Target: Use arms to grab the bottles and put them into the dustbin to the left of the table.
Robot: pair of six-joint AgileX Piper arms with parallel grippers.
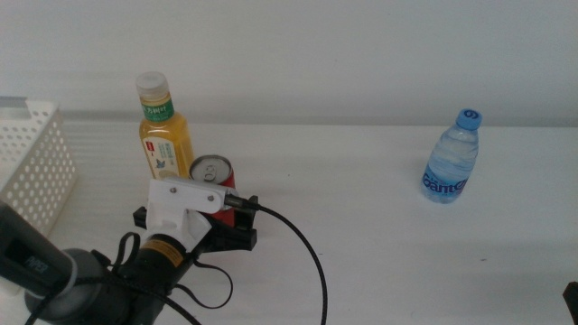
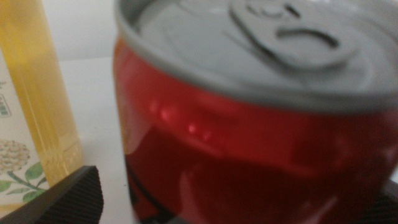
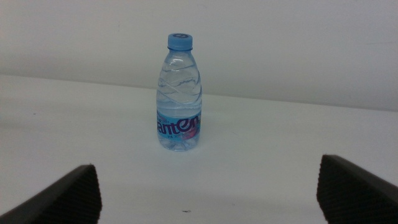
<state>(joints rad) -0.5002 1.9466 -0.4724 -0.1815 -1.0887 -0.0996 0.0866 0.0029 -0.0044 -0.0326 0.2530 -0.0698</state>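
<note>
red can (image 2: 249,124) sitting between the spread jaws of the left hand (image 1: 194,226), filling its wrist view, not yet pinched. yellow juice bottle (image 1: 163,131) standing just beside the hand's outer jaw, so closing squarely on the can's body, keeping clear of that bottle. dustbin (image 1: 36,158) waiting off to the side. right hand (image 3: 205,193) idling, jaws apart, facing the water bottle (image 3: 179,93) on the worktop (image 1: 361,181).

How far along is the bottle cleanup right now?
Nothing visibly binned: the dustbin shows no items. The left gripper has its jaws around the red can. The juice bottle and water bottle wait; the right gripper is open.
</note>
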